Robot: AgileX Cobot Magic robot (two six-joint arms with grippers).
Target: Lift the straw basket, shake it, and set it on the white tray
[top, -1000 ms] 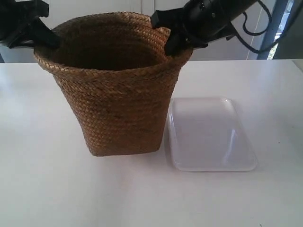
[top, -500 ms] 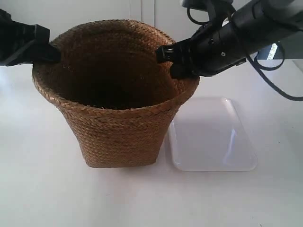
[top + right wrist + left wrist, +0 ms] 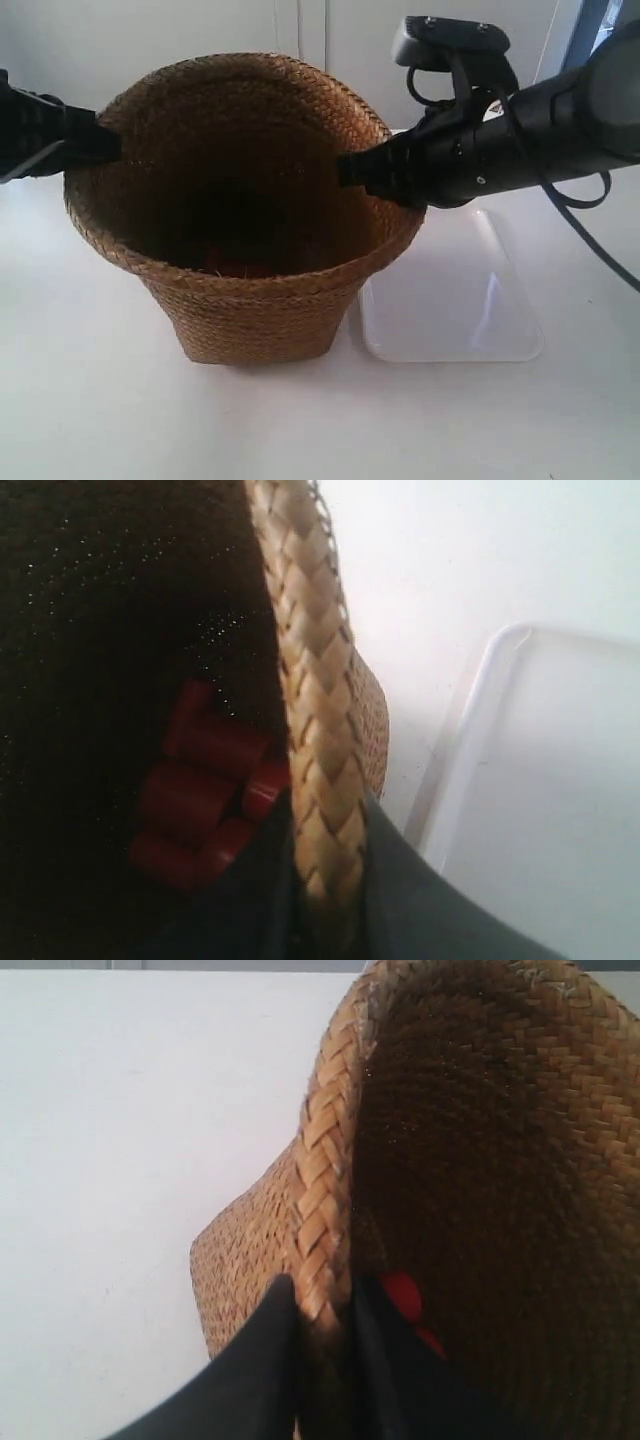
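The brown woven straw basket (image 3: 255, 300) is held by its braided rim, tipped with its mouth toward the exterior camera, beside the white tray (image 3: 450, 300). My left gripper (image 3: 322, 1305) is shut on the rim (image 3: 322, 1200), one finger outside and one inside. On the opposite side my right gripper (image 3: 325, 825) is shut on the rim (image 3: 305, 640) the same way, with the tray (image 3: 540, 780) just beyond it. In the exterior view the arm at the left (image 3: 45, 135) and the arm at the right (image 3: 480, 150) clamp opposite sides. Whether the base touches the table cannot be told.
Red objects (image 3: 195, 800) lie on the basket's dark bottom, also showing as a red patch (image 3: 405, 1300) in the left wrist view. The white table (image 3: 90, 400) spreads round the basket and tray. A dark cable (image 3: 590, 235) hangs from the arm at the exterior view's right.
Over the last second both arms have come lower and nearer in the exterior view, and the basket has tipped with its mouth more toward that camera, showing its inside.
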